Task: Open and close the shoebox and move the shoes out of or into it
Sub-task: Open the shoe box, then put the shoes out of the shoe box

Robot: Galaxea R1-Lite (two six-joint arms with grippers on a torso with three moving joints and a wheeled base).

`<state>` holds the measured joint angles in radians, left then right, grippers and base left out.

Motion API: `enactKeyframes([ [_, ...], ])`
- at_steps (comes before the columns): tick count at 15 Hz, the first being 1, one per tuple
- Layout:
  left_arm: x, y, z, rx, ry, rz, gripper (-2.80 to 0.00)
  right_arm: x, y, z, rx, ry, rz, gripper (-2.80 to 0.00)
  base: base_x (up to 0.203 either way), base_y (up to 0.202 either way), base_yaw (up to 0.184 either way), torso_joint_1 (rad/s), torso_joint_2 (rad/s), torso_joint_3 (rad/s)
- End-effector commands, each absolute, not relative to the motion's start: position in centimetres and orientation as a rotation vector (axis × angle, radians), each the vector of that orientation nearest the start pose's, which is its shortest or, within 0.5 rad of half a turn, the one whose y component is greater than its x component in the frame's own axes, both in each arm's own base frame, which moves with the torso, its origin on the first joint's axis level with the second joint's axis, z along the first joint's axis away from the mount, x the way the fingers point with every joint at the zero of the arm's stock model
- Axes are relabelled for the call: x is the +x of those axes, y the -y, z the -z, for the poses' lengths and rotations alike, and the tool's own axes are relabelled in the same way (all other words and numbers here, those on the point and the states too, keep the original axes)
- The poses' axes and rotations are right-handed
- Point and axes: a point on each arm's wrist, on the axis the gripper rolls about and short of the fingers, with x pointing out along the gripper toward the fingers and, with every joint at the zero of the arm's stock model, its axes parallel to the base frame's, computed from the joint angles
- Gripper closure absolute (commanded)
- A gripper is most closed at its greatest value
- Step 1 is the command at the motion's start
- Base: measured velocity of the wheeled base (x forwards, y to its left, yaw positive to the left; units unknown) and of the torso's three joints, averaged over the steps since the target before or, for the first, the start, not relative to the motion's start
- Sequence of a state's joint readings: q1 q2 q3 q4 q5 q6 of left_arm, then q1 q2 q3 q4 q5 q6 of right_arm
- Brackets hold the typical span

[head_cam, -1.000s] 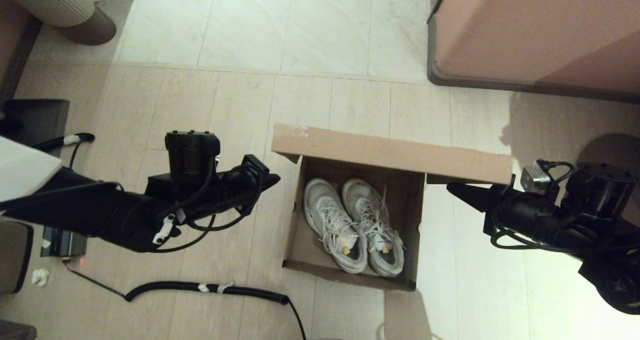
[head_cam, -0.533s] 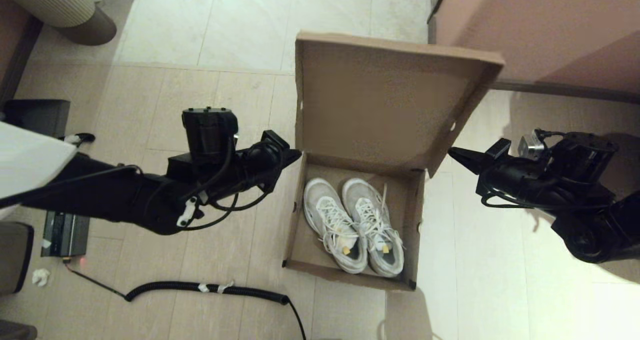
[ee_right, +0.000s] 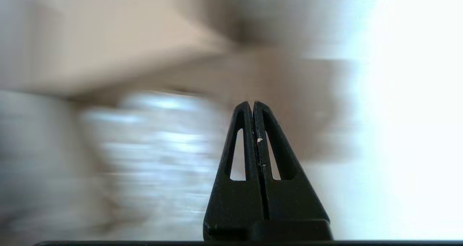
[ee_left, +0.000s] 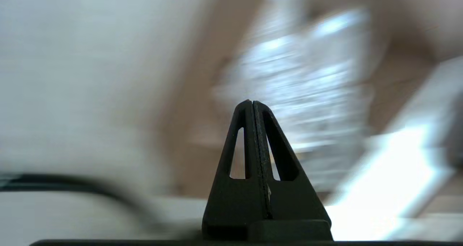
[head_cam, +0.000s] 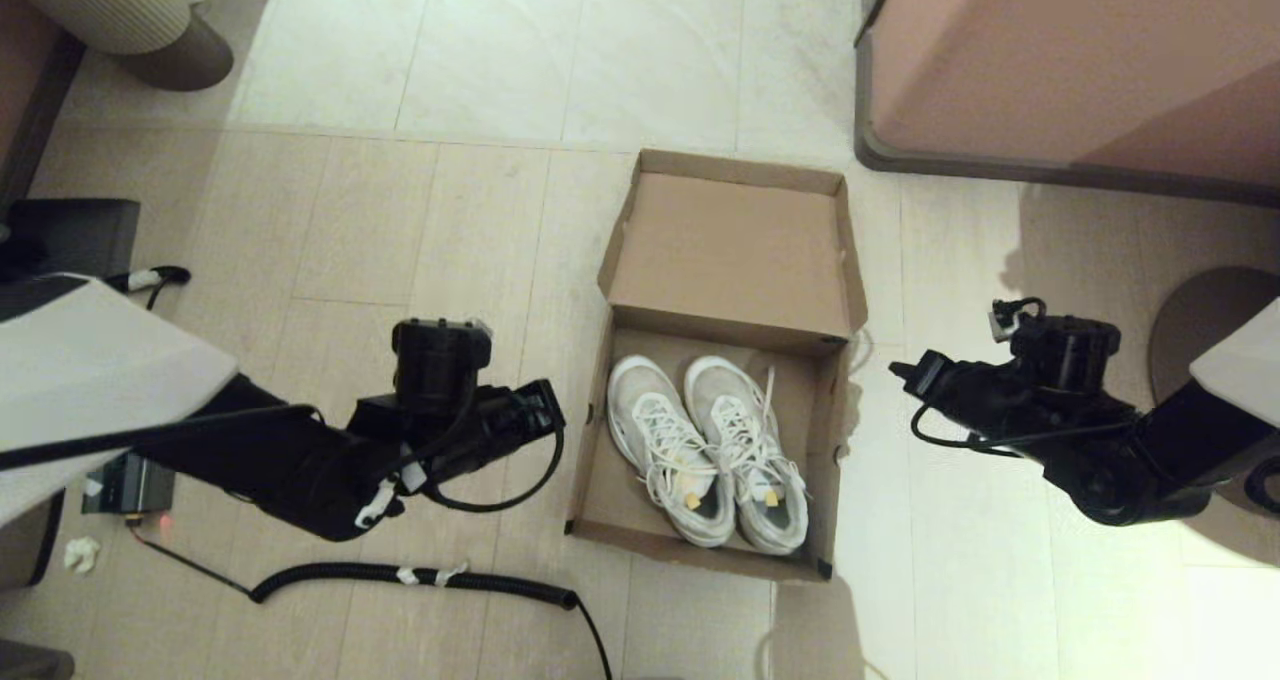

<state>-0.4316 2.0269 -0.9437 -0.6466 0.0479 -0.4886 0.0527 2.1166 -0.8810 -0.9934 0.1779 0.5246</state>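
Note:
The brown cardboard shoebox (head_cam: pixel 600 480) sits on the floor with its flap lid (head_cam: pixel 735 250) thrown fully back, lying flat behind the box. Two white mesh sneakers (head_cam: pixel 705 450) lie side by side inside, toes pointing away from me. My left gripper (head_cam: pixel 555 415) hovers just outside the box's left wall, shut and holding nothing (ee_left: pixel 252 103). My right gripper (head_cam: pixel 897 370) hangs off the box's right wall, also shut and empty (ee_right: pixel 252 104). Neither touches the box.
A large pinkish-brown cabinet (head_cam: pixel 1070 60) stands at the back right. A coiled black cable (head_cam: pixel 420 575) runs over the floor at the front left. A round ribbed bin (head_cam: pixel 130 10) stands at the back left, and a dark round base (head_cam: pixel 1200 330) at the right.
The lid swung up from half open, stood upright, then fell flat behind the box. Both arms rose with it, then dropped and drew back away from the box.

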Motion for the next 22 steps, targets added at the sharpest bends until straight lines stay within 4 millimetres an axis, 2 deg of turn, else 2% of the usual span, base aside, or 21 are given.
enactKeyframes([
  [1, 34.4, 15.4, -6.9, -0.194, -0.574, 0.225, 0.0, 37.7, -2.5, -7.6, 0.277, -0.404, -0.002, 0.0, 0.0, 0.0, 0.0, 0.0, 0.0, 0.0],
  [3, 35.5, 16.1, -5.1, -0.138, -0.584, 0.199, 0.0, 38.0, -3.4, -6.0, 0.239, -0.463, -0.005, 0.0, 0.0, 0.0, 0.0, 0.0, 0.0, 0.0],
  [6, 37.2, 16.6, -4.7, -0.132, -0.545, 0.149, 0.0, 39.0, -5.9, -3.6, 0.219, -0.508, -0.053, 0.0, 0.0, 0.0, 0.0, 0.0, 0.0, 0.0],
  [8, 38.3, 16.9, -4.0, -0.131, -0.543, 0.141, 0.0, 39.3, -7.5, -2.9, 0.194, -0.517, -0.088, 0.0, 0.0, 0.0, 0.0, 0.0, 0.0, 0.0],
  [12, 40.1, 18.7, -3.2, -0.125, -0.539, 0.158, 0.0, 40.1, -8.6, -1.9, 0.149, -0.535, -0.067, 0.0, 0.0, 0.0, 0.0, 0.0, 0.0, 0.0],
  [16, 41.1, 20.6, -3.3, -0.12, -0.548, 0.186, 0.0, 41.9, -10.2, -2.4, 0.148, -0.495, -0.088, 0.0, 0.0, 0.0, 0.0, 0.0, 0.0, 0.0],
  [22, 43.7, 23.1, -6.1, -0.176, -0.477, 0.213, 0.0, 45.2, -10.5, -4.7, 0.172, -0.445, -0.081, 0.0, 0.0, 0.0, 0.0, 0.0, 0.0, 0.0],
])
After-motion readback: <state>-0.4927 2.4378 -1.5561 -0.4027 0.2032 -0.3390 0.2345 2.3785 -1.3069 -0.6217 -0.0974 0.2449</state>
